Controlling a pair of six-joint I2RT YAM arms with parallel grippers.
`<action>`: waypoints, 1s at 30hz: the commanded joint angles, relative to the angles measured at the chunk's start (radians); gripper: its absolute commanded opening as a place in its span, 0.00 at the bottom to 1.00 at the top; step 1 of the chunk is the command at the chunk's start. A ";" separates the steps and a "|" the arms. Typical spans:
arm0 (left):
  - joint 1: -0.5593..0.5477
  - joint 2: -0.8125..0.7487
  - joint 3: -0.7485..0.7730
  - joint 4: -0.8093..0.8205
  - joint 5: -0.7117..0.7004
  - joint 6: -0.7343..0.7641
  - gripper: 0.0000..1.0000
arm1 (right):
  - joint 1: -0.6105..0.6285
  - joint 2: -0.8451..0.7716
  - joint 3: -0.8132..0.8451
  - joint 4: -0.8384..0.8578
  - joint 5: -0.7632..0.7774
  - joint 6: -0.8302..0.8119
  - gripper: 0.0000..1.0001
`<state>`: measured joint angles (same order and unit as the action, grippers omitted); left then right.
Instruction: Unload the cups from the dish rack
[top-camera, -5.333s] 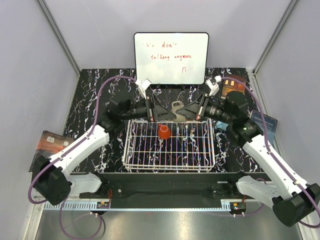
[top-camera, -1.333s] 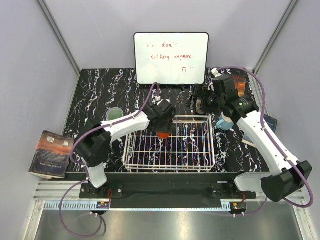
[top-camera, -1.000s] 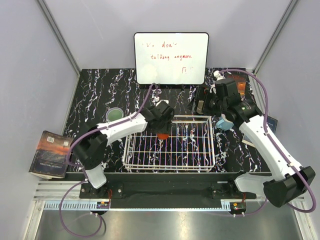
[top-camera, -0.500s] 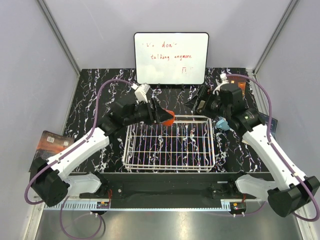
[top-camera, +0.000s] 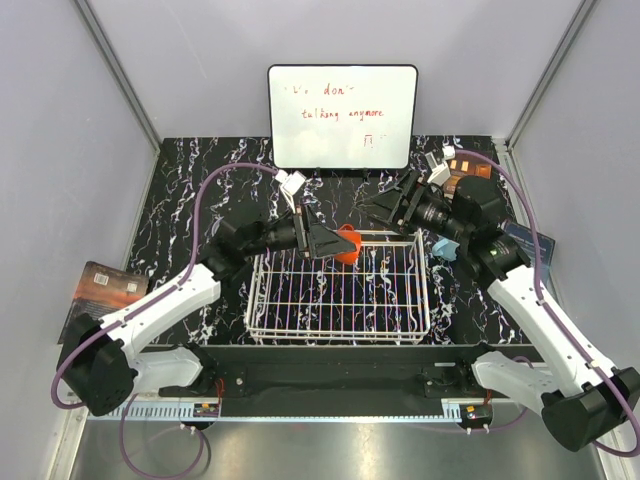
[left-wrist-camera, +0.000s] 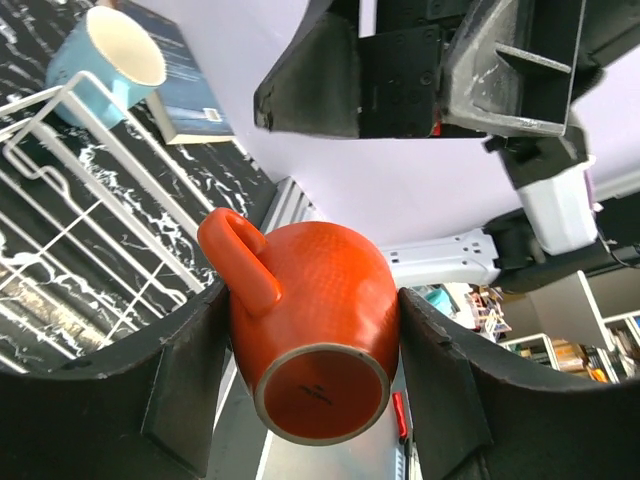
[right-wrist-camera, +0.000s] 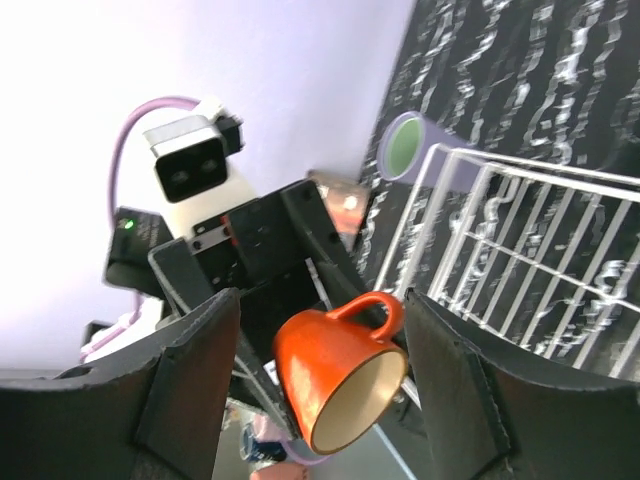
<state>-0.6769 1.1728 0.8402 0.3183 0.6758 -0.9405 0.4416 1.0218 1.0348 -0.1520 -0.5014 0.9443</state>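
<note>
Right now the left gripper (top-camera: 335, 241) is clamped on the red cup (top-camera: 349, 245), one finger on each side of its belly, and holds it in the air over the far edge of the rack (top-camera: 338, 339). The cup lies on its side. Its long axis runs left to right, base back toward the left wrist and open mouth pointing at the right gripper (top-camera: 378, 208), with the handle on the far side.

And the right gripper is spread wide, jaws empty, aimed straight back at that mouth. It sits just to the cup's right and a little farther from the bases, near but not touching. So the two tools face each other with the cup between them. If this is a hand-over, the right arm needs only a short push along the cup's own axis.

Beyond it, the blue mug (top-camera: 445, 247) stands on the table just off the rack's right side.

Five seconds back the cup stood upside down inside the rack. Half a second back it hung a touch farther left, and the right gripper was not yet squared up to it. The rack shows nothing in it now.
</note>
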 joint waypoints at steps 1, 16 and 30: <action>0.004 -0.007 -0.001 0.142 0.035 -0.023 0.00 | 0.003 -0.031 -0.005 0.115 -0.101 0.068 0.74; 0.008 0.050 0.114 0.039 -0.130 0.084 0.00 | 0.003 -0.069 -0.021 0.086 -0.164 0.079 0.74; 0.019 0.105 0.162 0.076 -0.125 0.072 0.00 | 0.003 -0.022 -0.019 0.083 -0.180 0.047 0.74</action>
<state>-0.6586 1.2861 0.9676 0.2817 0.5446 -0.8562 0.4416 0.9794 0.9955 -0.0929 -0.6537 1.0103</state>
